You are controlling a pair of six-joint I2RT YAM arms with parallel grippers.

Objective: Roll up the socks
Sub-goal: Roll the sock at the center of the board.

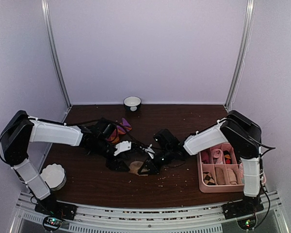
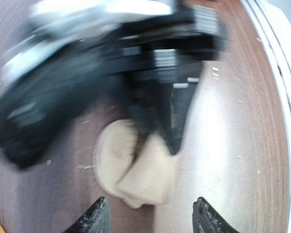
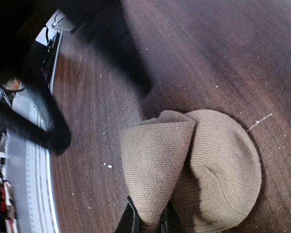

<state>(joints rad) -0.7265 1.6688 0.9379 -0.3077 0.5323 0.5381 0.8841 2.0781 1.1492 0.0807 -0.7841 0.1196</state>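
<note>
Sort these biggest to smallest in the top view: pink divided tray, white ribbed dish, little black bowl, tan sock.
1. Pink divided plastic tray.
2. White ribbed round dish.
3. Little black bowl with white inside and bunched tan fabric sock: too alike to rank; bowl sits farther back, sock partly hidden.
</note>
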